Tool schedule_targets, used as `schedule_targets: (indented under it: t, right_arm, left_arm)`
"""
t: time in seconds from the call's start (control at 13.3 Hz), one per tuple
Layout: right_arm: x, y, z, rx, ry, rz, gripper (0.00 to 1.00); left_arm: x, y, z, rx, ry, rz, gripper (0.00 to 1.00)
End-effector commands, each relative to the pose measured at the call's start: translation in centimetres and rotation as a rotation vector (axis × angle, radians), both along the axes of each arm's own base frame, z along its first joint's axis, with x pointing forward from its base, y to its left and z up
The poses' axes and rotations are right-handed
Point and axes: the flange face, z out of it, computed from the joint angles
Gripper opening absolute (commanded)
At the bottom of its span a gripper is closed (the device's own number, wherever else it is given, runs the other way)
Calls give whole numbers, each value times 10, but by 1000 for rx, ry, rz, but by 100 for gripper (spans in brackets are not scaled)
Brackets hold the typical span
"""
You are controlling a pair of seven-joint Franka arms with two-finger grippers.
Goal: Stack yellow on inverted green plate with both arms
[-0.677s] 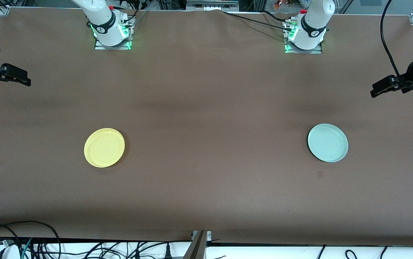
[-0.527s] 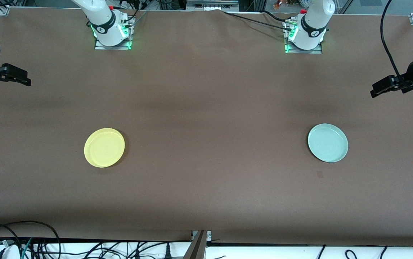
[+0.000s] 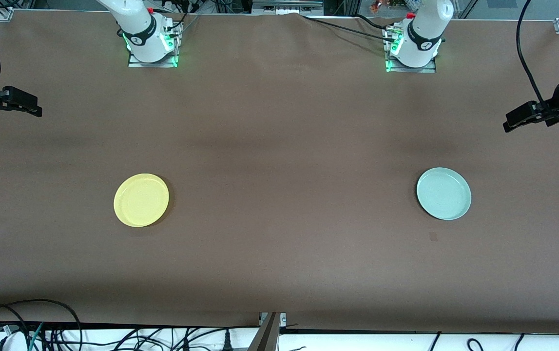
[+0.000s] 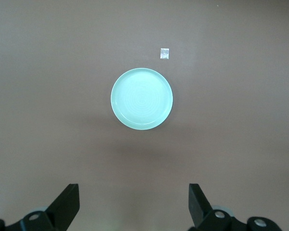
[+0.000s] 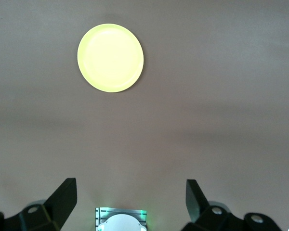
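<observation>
Two plates lie flat and well apart on the brown cloth-covered table (image 3: pixel 279 146). The round, shallow, bright yellow plate (image 3: pixel 141 200) sits toward the right arm's end, rim up, hollow face showing. The round, shallow, pale mint-green plate (image 3: pixel 443 193) sits toward the left arm's end, but rim down: faint concentric rings of its underside show in the left wrist view (image 4: pixel 141 98), so it is inverted. Both plates are about equally near the front camera. Neither plate is touched by anything.

A small pale square mark (image 4: pixel 164 53) lies on the cloth just beside the green plate, a little nearer the front camera (image 3: pixel 433 236).

Left gripper (image 3: pixel 515 119): high over the table's edge at the left arm's end, away from the green plate. Its two black fingers (image 4: pixel 67 204) are spread wide, released, nothing between them; the green plate shows between them far below.

Right gripper (image 3: pixel 28 105): high over the table's edge at the right arm's end, away from the yellow plate (image 5: pixel 110 57). Fingers (image 5: pixel 62 195) likewise spread wide and holding nothing. The right wrist view also shows a grey base plate with green lights (image 5: pixel 121 219) between the fingers.

Both white arm bases (image 3: pixel 145 36) (image 3: pixel 418 41) stand at the table's edge farthest from the front camera, green lights lit.
</observation>
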Motion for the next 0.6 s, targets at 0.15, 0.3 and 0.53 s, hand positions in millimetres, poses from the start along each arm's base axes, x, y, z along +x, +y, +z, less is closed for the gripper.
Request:
schedule_targets:
  t: [0.15,0.3,0.53]
  right_arm:
    - [2,-1,4,9,-7,-2,100]
    - [2,-1,3,9,-5,-2,100]
    - [3,-1,4,9,-8,-3,100]
  left_arm:
    - [11,-4,-2,-2,-3,-16,100]
    - [19,-2,-24,-10,36,-25,100]
    - [25,2,-50,-9,85,-14,100]
